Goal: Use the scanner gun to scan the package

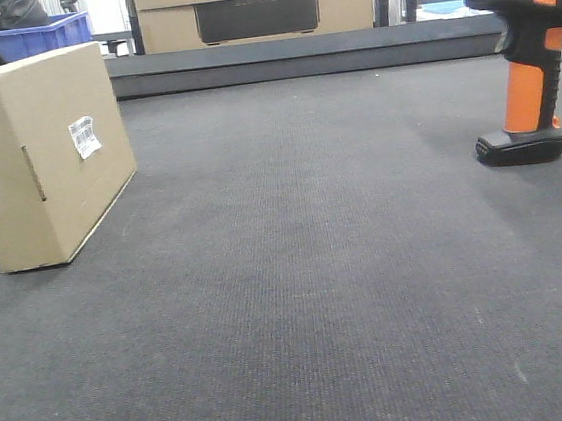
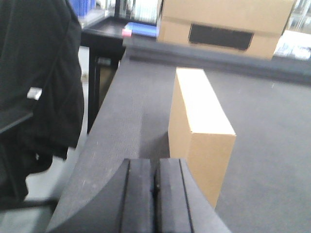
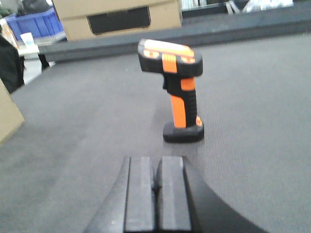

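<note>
A brown cardboard package [image 1: 44, 155] stands on edge at the left of the dark grey table, with a white barcode label [image 1: 84, 137] on its right-facing side. It also shows in the left wrist view [image 2: 201, 131], just ahead and right of my left gripper [image 2: 155, 167], which is shut and empty. An orange and black scanner gun [image 1: 527, 64] stands upright on its base at the right. In the right wrist view the scanner [image 3: 177, 92] stands a short way ahead of my right gripper [image 3: 156, 165], which is shut and empty. Neither gripper shows in the front view.
A raised dark ledge [image 1: 305, 55] runs along the table's back, with a large cardboard box [image 1: 255, 7] behind it. A blue bin [image 1: 37, 37] sits at the back left. A black cloth [image 2: 39, 82] hangs beside the table's left edge.
</note>
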### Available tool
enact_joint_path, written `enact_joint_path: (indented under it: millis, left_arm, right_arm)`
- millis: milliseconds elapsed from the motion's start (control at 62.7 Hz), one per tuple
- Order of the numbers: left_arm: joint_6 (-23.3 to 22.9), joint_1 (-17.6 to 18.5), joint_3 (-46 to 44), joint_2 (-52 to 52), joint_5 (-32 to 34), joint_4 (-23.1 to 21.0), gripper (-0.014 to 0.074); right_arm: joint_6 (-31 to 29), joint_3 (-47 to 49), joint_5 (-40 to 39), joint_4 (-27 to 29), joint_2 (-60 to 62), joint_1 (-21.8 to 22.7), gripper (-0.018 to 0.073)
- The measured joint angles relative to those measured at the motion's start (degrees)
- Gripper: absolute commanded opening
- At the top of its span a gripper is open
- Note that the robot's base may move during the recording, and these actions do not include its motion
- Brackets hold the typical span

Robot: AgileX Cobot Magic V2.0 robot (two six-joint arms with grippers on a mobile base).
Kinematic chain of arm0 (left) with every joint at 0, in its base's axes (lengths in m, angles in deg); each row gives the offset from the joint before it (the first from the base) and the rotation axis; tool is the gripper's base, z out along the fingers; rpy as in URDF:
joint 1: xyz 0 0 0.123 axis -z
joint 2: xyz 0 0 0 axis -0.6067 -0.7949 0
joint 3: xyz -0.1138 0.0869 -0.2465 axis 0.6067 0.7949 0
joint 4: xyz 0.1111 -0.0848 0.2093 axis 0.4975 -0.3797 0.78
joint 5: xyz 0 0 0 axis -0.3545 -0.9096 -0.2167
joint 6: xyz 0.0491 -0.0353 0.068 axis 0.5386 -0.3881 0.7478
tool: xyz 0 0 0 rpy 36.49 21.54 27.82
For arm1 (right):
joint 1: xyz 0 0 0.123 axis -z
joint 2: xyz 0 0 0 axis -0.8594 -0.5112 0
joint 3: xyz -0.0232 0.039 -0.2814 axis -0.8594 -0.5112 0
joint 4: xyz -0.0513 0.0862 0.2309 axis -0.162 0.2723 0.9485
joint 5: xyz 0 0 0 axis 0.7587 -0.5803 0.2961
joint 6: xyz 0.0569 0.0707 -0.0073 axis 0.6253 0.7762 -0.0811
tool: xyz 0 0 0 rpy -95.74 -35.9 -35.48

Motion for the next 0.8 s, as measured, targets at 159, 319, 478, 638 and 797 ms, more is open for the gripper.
enact_joint_path:
  millis: [159, 319, 478, 638, 797]
  left_arm:
    - [0.0, 0.0, 0.8, 9.4, 0.1, 3.1, -0.0111]
    - [0.1, 0.0, 0.8, 12.6, -0.3, 5.0, -0.0111]
    - [0.1, 0.0, 0.8, 12.7, -0.3, 5.3, -0.0111]
    - [0.2, 0.0, 0.8, 12.7, -0.3, 5.3, -0.0111]
    - [0.2, 0.0, 0.8, 12.7, -0.3, 5.3, -0.0111]
  right_arm:
    - [0.0, 0.0, 0.2, 0.0, 4.8, 0.0, -0.0168]
    - [0.0, 0.0, 0.2, 0.0, 5.2, 0.0, -0.0168]
    - [0.0, 0.0, 0.2, 0.0, 5.3, 0.0, -0.0168]
    - [0.0, 0.0, 0.2, 0.0, 5.3, 0.0, -0.0168]
    - [0.0, 0.0, 0.2, 0.0, 5.3, 0.0, -0.0168]
